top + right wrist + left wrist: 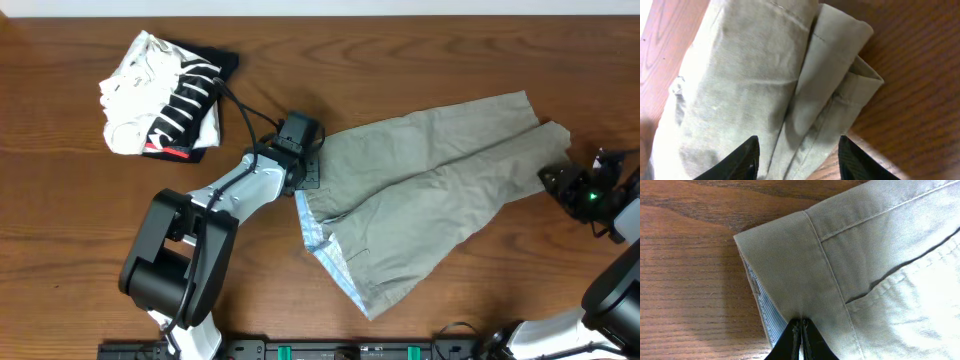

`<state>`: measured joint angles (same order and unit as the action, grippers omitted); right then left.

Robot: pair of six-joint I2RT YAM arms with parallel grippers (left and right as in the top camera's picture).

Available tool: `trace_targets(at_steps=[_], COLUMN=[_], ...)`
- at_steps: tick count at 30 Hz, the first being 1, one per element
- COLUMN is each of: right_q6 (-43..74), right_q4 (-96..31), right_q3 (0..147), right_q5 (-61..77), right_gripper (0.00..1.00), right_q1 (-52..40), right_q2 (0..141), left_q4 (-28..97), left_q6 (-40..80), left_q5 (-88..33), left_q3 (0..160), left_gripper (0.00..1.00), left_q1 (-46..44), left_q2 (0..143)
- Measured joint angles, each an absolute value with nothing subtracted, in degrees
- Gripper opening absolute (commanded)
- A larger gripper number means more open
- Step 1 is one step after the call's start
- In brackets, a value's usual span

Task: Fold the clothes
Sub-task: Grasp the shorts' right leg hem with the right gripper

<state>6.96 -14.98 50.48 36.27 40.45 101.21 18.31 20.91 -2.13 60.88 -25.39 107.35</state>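
The khaki grey-green shorts (pixel 430 200) lie spread flat across the middle of the table. The pale blue inner waistband (pixel 325 250) shows along their left edge. My left gripper (pixel 308 172) is at the top left waistband corner. In the left wrist view its fingers (pixel 801 330) are pressed together on the waistband edge (pixel 790 265). My right gripper (pixel 555 180) is at the right leg hems. In the right wrist view it is open (pixel 797 142), with its fingers astride the folded hem of the shorts (pixel 750 75).
A folded black-and-white striped garment (pixel 165 95) with a red mark lies at the back left on the wooden table (pixel 60 200). The left arm's cable runs past it. The arm bases stand at the front edge.
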Motion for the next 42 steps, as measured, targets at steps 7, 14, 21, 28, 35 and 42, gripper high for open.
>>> trace_targets(at_steps=[7, 14, 21, 28, 35, 42], right_q6=[7.0, 7.1, 7.5, 9.7, 10.4, 10.5], right_q4=[-13.3, -11.8, -9.0, -4.7, -3.6, -3.1], right_q3=[50.5, 50.2, 48.6, 46.4, 45.9, 45.9], right_q5=[36.5, 36.4, 36.4, 36.0, 36.0, 36.0], right_gripper=[0.27, 0.29, 0.29, 0.31, 0.30, 0.30], right_q1=[40.4, 40.4, 40.4, 40.4, 40.4, 40.4], right_q2=[101.2, 101.2, 101.2, 101.2, 101.2, 101.2], left_q4=[18.3, 18.3, 18.3, 18.3, 18.3, 18.3], left_q6=[20.9, 20.9, 20.9, 20.9, 20.9, 20.9], left_q5=[-2.1, -2.1, -2.1, -2.1, -2.1, -2.1], left_q3=[60.9, 60.9, 60.9, 60.9, 60.9, 60.9], left_gripper=[0.07, 0.07, 0.07, 0.07, 0.07, 0.07], left_q1=[-25.4, -25.4, -25.4, -25.4, -25.4, -25.4], left_q2=[107.4, 107.4, 107.4, 107.4, 107.4, 107.4])
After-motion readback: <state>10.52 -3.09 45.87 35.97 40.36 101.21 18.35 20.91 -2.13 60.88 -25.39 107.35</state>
